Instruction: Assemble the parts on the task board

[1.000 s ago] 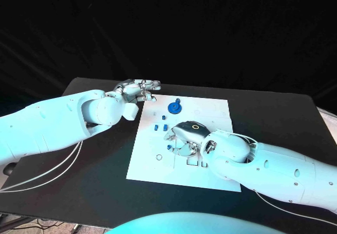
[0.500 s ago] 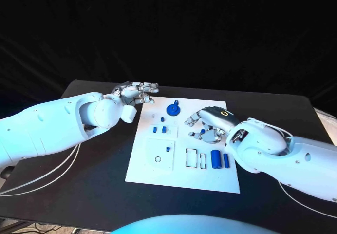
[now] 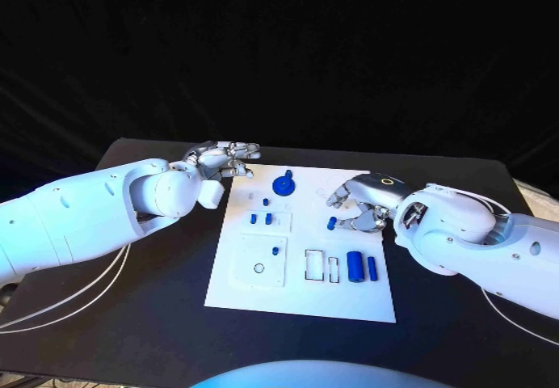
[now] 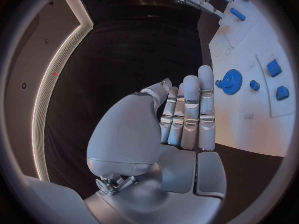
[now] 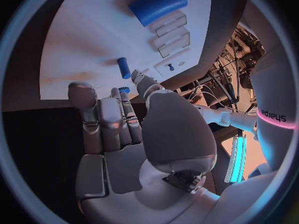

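Black worktop (image 3: pixel 163 323) against a dark backdrop, with the white task board (image 3: pixel 350 299) lying in the middle. Left hand (image 3: pixel 221 158) hovering just off the board's far left corner, fingers (image 4: pixel 190 109) stretched out side by side, holding nothing. Right hand (image 3: pixel 363 202) poised over the board's right edge, fingers (image 5: pixel 102 117) bent down toward a small blue peg (image 3: pixel 332 222); cannot tell whether pinched or merely touched.

Likely to go wrong from here: losing that peg from a shallow pinch and sending it rolling across the board or off onto the worktop. Also worth fearing: brushing neighbouring pieces while lowering, or meeting a hole at a tilt and jamming rather than seating. Hard to judge alignment from above.

Holders on the board, judged as shallow pockets: square outlined pocket (image 3: pixel 263 263) near the left side, with one small blue pin (image 3: pixel 275 250) and a ring mark inside; narrow rectangular slots (image 3: pixel 316 265) beside it, apparently unfilled. Large blue cylinder (image 3: pixel 355 265) and slimmer blue cylinder (image 3: pixel 371 269) side by side just right of those slots. Blue gear (image 3: pixel 283 184) near the far edge, two small blue blocks (image 3: pixel 253 218) between gear and square pocket.
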### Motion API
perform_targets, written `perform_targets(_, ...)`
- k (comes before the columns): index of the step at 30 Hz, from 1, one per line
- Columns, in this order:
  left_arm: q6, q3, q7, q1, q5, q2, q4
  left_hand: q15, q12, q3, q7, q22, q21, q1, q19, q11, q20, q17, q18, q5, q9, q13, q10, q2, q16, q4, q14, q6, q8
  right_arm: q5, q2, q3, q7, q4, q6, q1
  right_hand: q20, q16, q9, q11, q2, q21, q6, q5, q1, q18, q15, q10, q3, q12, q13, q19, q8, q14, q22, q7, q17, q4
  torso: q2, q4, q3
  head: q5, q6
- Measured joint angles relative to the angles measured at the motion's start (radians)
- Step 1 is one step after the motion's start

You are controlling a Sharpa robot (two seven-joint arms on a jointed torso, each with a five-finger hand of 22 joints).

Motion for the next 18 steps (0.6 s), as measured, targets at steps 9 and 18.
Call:
perform_targets(9, 0.001, -0.001, 0.000, 0.000, -0.001, 0.000, 0.000, 0.000, 0.000, 0.000, 0.000, 0.000, 0.000, 0.000, 0.000, 0.000, 0.000, 0.000, 0.000, 0.000, 0.000, 0.000, 0.000, 0.000, 0.000, 0.000, 0.000, 0.000, 0.000, -0.021, 0.023, -0.003, -0.003, -0.019, 0.055, -0.002, -0.007, -0.001, 0.006, -0.015, 0.026, 0.000, 0.042, -0.001, 0.026, 0.000, -0.008, 0.062, -0.007, 0.038, 0.002, 0.008, 0.007, 0.000, 0.000, 0.007, -0.010, -0.001, 0.001, 0.0012, -0.0005, 0.000, 0.000)
perform_targets(18, 0.001, -0.002, 0.000, 0.000, -0.001, -0.001, 0.000, 0.000, 0.000, 0.000, 0.000, 0.000, 0.000, 0.000, 0.000, 0.000, 0.000, 0.000, 0.000, 0.000, 0.000, 0.000, 0.000, 0.000, 0.000, 0.000, 0.000, 0.000, 0.000, -0.024, 0.047, -0.005, 0.004, -0.037, 0.077, -0.007, -0.011, -0.008, 0.012, -0.019, 0.060, 0.009, 0.092, -0.031, 0.038, 0.000, -0.008, 0.125, 0.027, 0.043, -0.001, 0.025, 0.016, 0.000, 0.028, 0.009, -0.010, 0.007, 0.001, 0.0012, -0.0012, 0.001, -0.004)
